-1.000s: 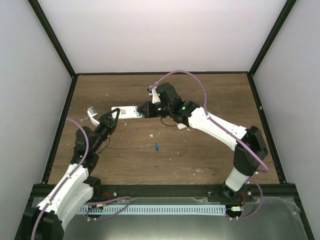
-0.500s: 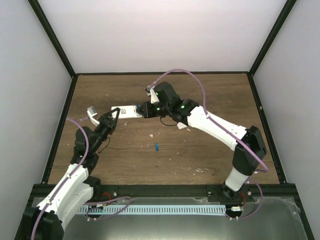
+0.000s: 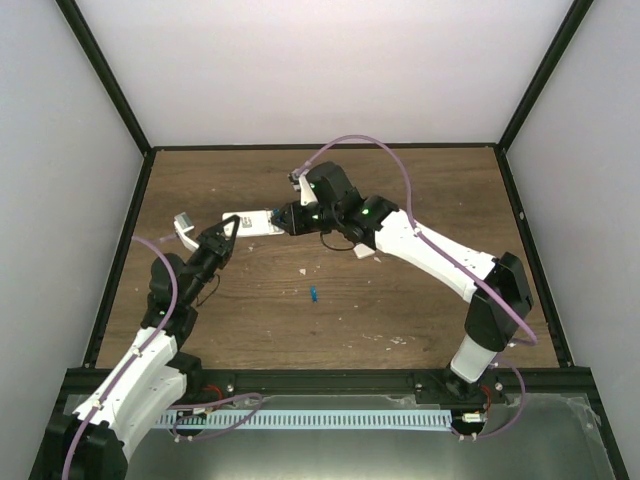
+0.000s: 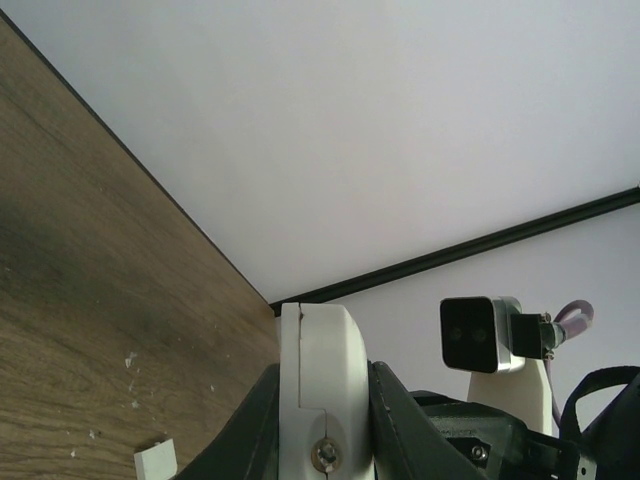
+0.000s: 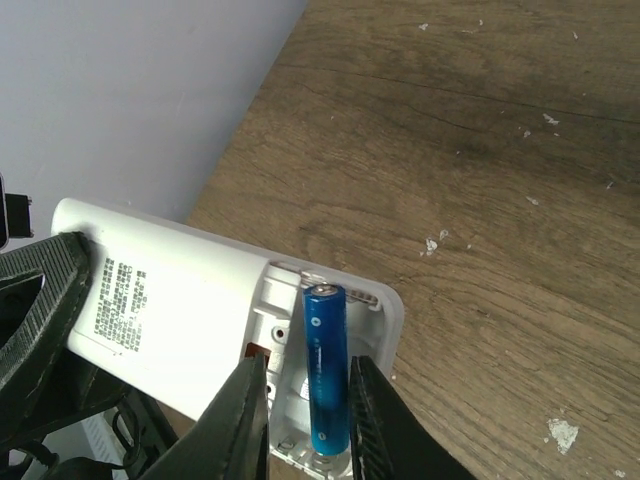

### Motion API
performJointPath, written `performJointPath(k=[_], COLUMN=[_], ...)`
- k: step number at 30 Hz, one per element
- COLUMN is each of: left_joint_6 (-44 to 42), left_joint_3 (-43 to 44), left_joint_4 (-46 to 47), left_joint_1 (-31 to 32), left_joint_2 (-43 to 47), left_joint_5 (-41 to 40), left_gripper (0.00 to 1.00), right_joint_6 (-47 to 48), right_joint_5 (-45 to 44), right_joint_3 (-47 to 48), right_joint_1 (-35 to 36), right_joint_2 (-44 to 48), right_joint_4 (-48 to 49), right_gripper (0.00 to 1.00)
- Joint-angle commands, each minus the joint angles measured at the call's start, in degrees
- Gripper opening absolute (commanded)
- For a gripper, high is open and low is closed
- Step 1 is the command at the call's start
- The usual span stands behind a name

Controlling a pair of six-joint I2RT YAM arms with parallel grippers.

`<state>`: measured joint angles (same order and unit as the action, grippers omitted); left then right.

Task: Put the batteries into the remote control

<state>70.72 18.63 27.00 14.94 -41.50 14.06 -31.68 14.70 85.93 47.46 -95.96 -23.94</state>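
Note:
My left gripper [image 3: 230, 232] is shut on one end of the white remote control [image 3: 252, 222] and holds it off the table. In the left wrist view the remote [image 4: 318, 340] is clamped between the two dark fingers of the left gripper [image 4: 322, 400]. The remote's open compartment [image 5: 290, 360] faces the right wrist camera. One blue battery [image 5: 327, 370] lies in it. My right gripper [image 5: 307, 368] straddles that battery with its jaws slightly parted; a gap shows on the left side. A second blue battery [image 3: 313, 293] lies on the table.
A small white cover piece [image 3: 362, 253] lies on the wooden table [image 3: 400, 300] under the right arm, and a small white piece [image 4: 155, 460] shows in the left wrist view. White crumbs dot the wood. Black frame rails and white walls enclose the table.
The right gripper's jaws have parted a little around the battery in the compartment. The right wrist has edged slightly upward. The left arm has held still.

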Motion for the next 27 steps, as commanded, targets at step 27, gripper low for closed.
performJointPath(k=[27], left_joint_6=[0.32], left_joint_3=[0.76], left_joint_4=[2.56], left_joint_1=[0.09], left_joint_2=[1.79], left_joint_5=[-1.45], left_gripper=[0.0], right_joint_6=[4.09], right_joint_5=[-1.52], right_joint_3=[4.63], right_joint_1=[1.32], right_joint_2=[2.13], right_joint_4=[0.08], right_gripper=[0.4])
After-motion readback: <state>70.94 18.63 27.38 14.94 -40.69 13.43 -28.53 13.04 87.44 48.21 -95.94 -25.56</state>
